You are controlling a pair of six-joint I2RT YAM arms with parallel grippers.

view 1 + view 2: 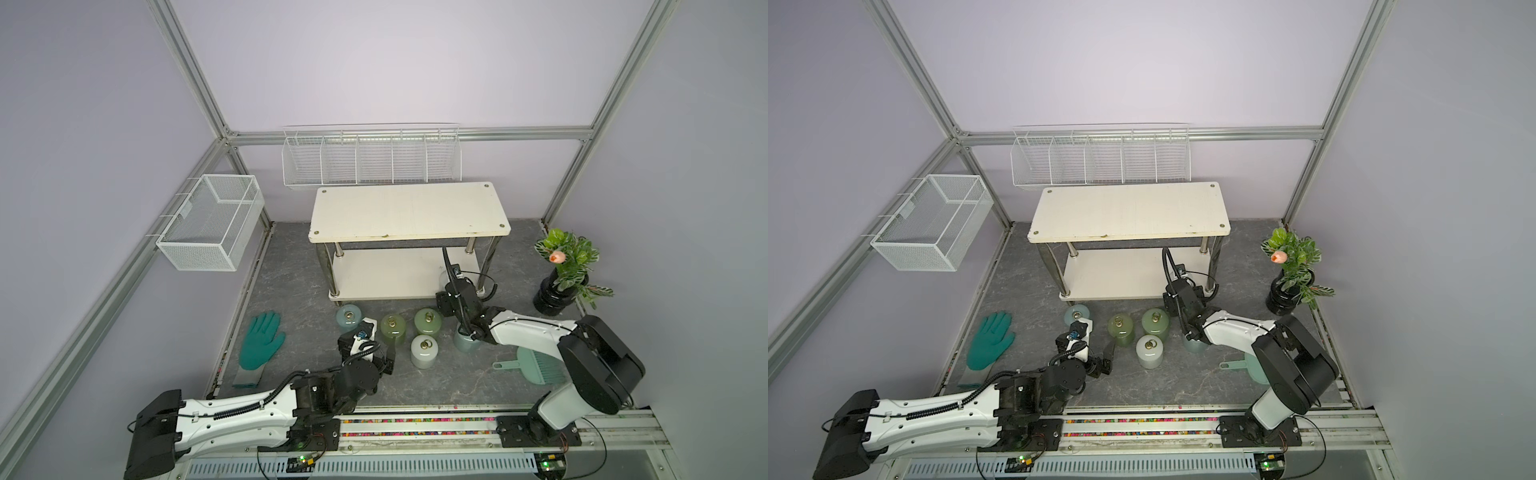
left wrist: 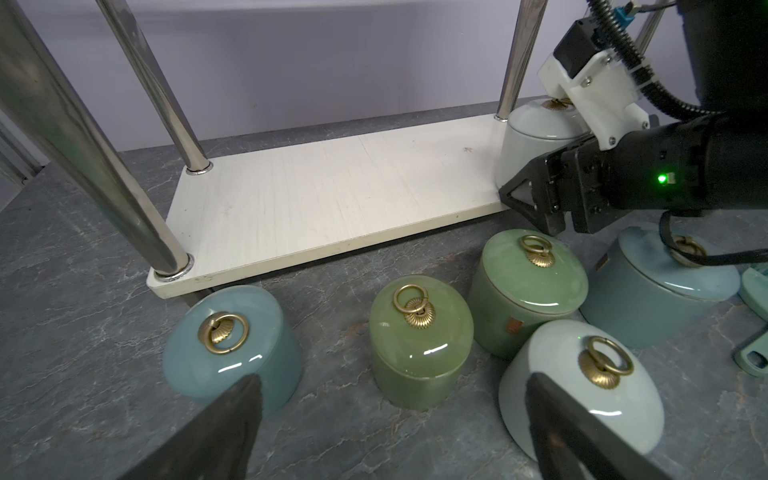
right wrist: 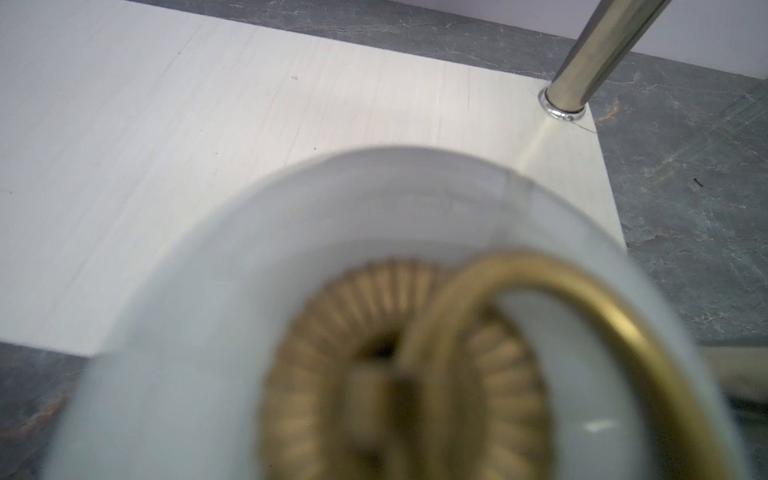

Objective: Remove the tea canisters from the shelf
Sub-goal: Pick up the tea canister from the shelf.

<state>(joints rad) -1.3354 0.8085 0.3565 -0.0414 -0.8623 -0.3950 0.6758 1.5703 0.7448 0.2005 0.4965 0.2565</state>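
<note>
Gripping the shelved white canister (image 2: pixel 536 141) low on its body, the right gripper (image 2: pixel 540 199) had its jaws clamped on the jar. The jar stood at the 4 o'clock corner of the shelf's (image 1: pixel 409 212) lower board (image 2: pixel 332 195). At the shelf's 6 o'clock the left gripper (image 2: pixel 395 440) hung over the floor (image 1: pixel 291 299), jaws spread wide and empty. Five canisters stood on the floor off the shelf: a blue canister (image 1: pixel 348 318) at 7 o'clock, two green canisters (image 1: pixel 392 328) (image 1: pixel 428 321), another white canister (image 1: pixel 424 351), and a second blue canister (image 1: pixel 465 340) under the right arm.
</note>
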